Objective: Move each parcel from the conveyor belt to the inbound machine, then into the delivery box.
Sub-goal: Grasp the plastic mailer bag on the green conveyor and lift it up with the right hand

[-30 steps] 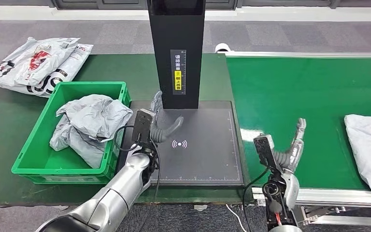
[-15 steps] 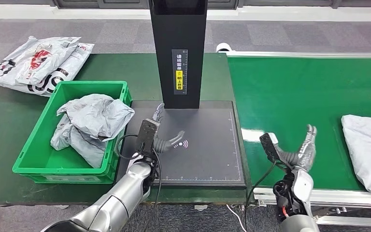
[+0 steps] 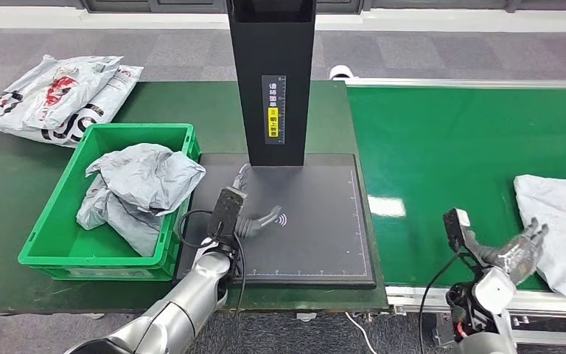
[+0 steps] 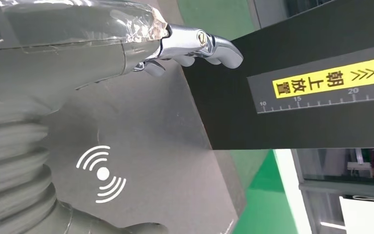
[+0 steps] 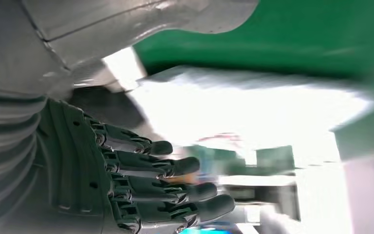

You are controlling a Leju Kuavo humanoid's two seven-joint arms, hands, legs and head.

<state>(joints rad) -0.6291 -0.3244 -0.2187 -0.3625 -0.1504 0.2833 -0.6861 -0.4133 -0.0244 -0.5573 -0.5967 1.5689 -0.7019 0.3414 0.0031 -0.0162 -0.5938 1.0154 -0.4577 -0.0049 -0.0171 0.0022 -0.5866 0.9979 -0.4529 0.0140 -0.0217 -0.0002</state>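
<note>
Head view. A crumpled white poly-mailer parcel [image 3: 560,225] lies on the smooth green conveyor belt [image 3: 449,147], at its right end. The right hand [image 3: 517,251], fingers spread and empty, sits at the parcel's near edge; contact cannot be told. The left hand [image 3: 254,220], fingers apart and holding nothing, hovers over the matte black scanning plate [image 3: 317,236] of the inbound machine, before its rectangular black column [image 3: 271,74]. A green plastic delivery box [image 3: 110,199] just left of the plate holds wrinkled grey parcels [image 3: 144,184]. Glossy printed mailers [image 3: 51,96] lie beyond it.
</note>
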